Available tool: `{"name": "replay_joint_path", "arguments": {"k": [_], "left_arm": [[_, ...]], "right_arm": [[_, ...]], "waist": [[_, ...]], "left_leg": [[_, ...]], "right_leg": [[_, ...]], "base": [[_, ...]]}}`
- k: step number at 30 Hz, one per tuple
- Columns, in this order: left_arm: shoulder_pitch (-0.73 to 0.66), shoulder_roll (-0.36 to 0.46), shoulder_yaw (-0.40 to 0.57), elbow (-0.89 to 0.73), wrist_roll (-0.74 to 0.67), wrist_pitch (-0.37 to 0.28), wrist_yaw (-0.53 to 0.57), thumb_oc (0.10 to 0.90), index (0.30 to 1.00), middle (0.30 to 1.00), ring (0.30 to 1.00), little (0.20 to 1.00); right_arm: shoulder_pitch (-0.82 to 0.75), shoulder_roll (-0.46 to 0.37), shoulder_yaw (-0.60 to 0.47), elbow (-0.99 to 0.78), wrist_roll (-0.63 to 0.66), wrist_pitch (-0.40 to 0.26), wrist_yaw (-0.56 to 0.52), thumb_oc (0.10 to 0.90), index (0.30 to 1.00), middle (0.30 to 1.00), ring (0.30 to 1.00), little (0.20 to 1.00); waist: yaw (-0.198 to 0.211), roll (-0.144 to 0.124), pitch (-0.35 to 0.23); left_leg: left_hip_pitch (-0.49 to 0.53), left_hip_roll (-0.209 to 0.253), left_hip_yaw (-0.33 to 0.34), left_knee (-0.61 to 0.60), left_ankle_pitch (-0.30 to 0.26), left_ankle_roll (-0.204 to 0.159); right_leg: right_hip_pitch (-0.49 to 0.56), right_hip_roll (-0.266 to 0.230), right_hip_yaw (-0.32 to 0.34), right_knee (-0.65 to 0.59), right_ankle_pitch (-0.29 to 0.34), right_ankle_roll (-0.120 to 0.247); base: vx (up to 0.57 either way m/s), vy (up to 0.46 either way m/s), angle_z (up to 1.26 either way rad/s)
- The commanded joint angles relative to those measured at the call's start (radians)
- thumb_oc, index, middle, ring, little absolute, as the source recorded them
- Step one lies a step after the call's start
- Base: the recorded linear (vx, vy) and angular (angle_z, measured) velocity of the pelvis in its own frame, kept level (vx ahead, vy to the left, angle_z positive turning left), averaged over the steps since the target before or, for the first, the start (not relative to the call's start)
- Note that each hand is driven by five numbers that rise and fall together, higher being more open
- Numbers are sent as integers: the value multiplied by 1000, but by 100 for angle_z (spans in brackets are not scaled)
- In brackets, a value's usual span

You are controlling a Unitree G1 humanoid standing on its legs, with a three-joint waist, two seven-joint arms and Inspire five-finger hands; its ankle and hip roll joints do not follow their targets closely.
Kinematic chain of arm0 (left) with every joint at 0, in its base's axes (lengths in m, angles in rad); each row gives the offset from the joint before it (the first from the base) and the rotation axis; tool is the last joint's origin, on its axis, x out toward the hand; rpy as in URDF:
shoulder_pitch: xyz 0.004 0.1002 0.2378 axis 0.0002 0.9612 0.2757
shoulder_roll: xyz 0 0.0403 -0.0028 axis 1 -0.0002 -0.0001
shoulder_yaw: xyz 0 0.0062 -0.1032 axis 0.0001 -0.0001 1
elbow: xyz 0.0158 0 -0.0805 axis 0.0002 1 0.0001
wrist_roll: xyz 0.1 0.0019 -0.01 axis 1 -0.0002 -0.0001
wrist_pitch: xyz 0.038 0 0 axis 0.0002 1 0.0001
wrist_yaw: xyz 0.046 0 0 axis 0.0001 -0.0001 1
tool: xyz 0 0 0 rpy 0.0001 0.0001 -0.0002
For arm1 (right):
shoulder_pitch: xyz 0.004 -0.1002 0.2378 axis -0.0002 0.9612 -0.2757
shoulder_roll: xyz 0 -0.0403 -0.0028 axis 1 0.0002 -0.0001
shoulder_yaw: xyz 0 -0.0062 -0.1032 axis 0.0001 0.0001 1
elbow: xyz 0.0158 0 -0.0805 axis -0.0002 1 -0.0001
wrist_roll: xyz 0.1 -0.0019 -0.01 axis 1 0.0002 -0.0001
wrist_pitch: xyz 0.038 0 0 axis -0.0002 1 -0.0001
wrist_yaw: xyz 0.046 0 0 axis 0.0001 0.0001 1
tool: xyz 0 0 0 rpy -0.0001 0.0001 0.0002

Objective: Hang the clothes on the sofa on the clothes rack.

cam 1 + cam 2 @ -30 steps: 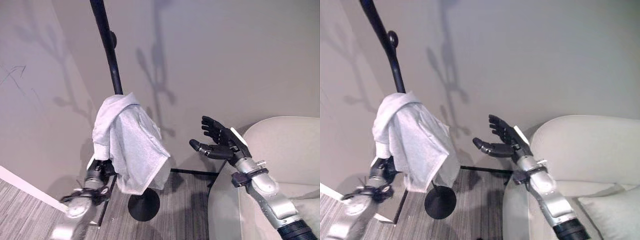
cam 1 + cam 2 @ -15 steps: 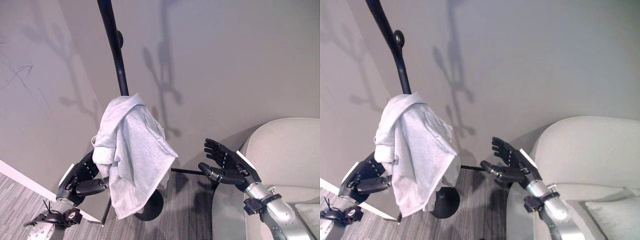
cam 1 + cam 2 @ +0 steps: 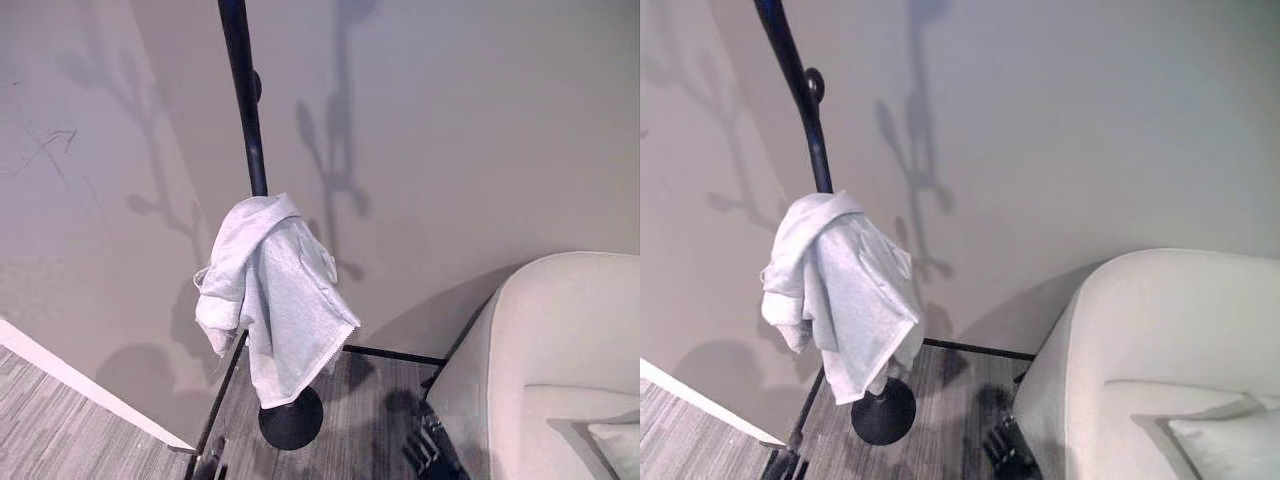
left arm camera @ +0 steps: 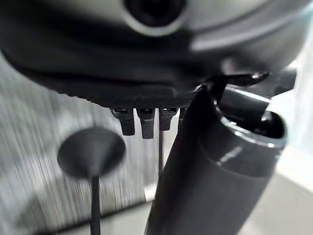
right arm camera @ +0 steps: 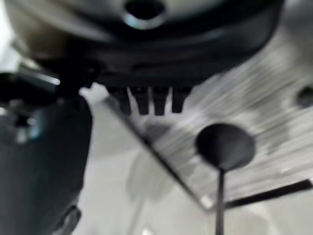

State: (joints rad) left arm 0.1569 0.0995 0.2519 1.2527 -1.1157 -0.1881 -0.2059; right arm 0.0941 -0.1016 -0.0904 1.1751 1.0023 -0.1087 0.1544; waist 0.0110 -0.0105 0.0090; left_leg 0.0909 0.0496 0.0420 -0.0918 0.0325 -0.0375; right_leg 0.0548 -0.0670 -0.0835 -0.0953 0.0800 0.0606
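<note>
One grey garment [image 3: 272, 290] hangs draped on the black clothes rack [image 3: 243, 110], free of both hands; the left hand [image 4: 142, 122] and right hand [image 5: 151, 100] show straight fingers holding nothing; the sofa [image 3: 1160, 340] shows a cushion, so hanging looks finished.

A soft, matt pale-grey cloth garment [image 3: 275, 290] drapes over a smooth, slightly glossy black metal rack [image 3: 243, 95]; the sofa [image 3: 1170, 330] looks matt cream fabric, the floor [image 3: 60, 430] streaked grey wood-grain

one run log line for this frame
garment: light grey cloth draped on black pole clothes rack | left hand: low, off cloth | right hand: low by cream sofa
</note>
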Motion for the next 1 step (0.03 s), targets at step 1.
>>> {"name": "replay_joint_path", "arguments": {"k": [1], "left_arm": [[-92,63,-22,4,102,-12,13,800,900,900,900,900]], "right_arm": [[-97,-20,-60,95,63,-22,-88,800,900,900,900,900]], "waist": [[-4,-30,-24]], "left_leg": [[-14,-2,13,4,-61,-13]], "right_leg": [[56,-37,24,10,-75,52]], "base": [[38,7,2]]}}
